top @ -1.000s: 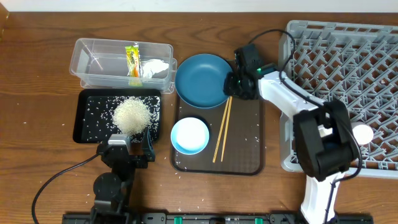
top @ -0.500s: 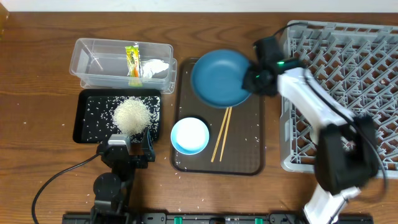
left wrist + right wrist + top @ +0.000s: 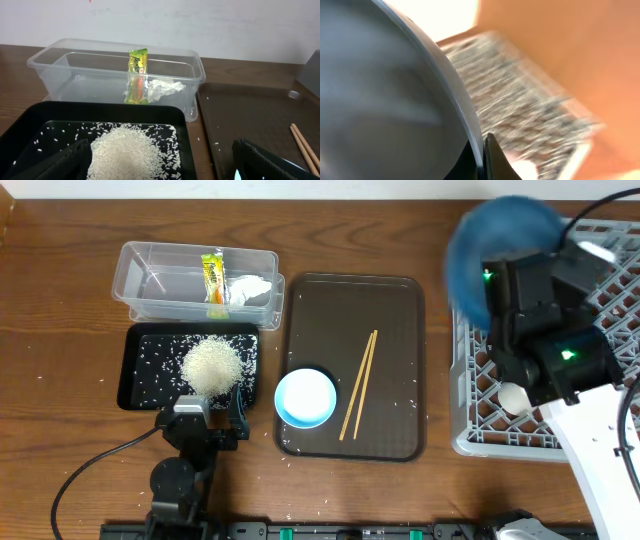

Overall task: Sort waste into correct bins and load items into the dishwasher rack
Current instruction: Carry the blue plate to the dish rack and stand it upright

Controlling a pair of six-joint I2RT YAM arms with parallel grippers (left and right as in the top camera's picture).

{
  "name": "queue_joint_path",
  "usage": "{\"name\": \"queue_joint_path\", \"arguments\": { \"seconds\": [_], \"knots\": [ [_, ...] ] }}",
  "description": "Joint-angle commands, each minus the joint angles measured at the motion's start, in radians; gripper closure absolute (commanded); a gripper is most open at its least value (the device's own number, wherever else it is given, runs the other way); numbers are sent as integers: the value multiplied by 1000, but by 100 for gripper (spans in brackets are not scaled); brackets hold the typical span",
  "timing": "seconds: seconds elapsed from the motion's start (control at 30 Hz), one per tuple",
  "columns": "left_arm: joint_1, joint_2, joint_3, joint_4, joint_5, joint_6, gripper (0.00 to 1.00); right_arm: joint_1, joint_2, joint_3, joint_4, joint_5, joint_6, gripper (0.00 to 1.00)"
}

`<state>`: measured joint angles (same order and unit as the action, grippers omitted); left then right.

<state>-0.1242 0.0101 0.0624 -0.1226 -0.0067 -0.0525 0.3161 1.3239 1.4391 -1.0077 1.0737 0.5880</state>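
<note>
Overhead view: the dark-blue dish (image 3: 500, 242) is no longer lying at the 12 o'clock end of the brown serving tray (image 3: 390, 320). One second ago it was resting there, and half a second ago it was sliding toward 3 o'clock. It is now hanging as a blurred disc over the 10 o'clock corner of the dishwasher rack (image 3: 618, 250). The blur is suggesting fast travel of the right arm.

In the right wrist view the right jaws are clamping the dish rim, one finger on each face, while the rack lattice is streaking past behind. The dish is not touching the rack.

For the task, the largest item is being transferred but is not yet seated; a controlled set-down into the lattice is probably coming next.

- A white cup (image 3: 513, 396) is sitting inside the rack near its 8 o'clock wall.
- The light-blue bowl (image 3: 305, 397) and the chopsticks (image 3: 358, 385) are waiting on the tray.
- The snack wrapper (image 3: 213, 278) and tissue (image 3: 250, 288) are lying in the clear tub (image 3: 150, 270).
- The rice (image 3: 211, 365) is sitting heaped in the black tray (image 3: 135, 345), with stray grains on the desk (image 3: 60, 410).

The left jaws are standing apart and empty at the black tray's 6 o'clock edge, where they were a second ago.
</note>
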Motion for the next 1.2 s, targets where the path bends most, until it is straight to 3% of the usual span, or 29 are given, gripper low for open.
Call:
{"name": "queue_joint_path", "arguments": {
  "seconds": [0.0,0.07,0.47,0.67,1.17],
  "knots": [
    [6,-6,-29,-10,-4,-5,8,-23,33,6,6,439,-76,99],
    [6,-6,-29,-10,-4,-5,8,-45,55,6,22,510,-131,99],
    [6,-6,-29,-10,-4,-5,8,-291,237,5,240,509,-505,99],
    [6,-6,-29,-10,-4,-5,8,-389,306,5,330,481,-626,99],
    [6,-6,-29,-10,-4,-5,8,-348,584,5,588,446,-952,99]
  ]
}}
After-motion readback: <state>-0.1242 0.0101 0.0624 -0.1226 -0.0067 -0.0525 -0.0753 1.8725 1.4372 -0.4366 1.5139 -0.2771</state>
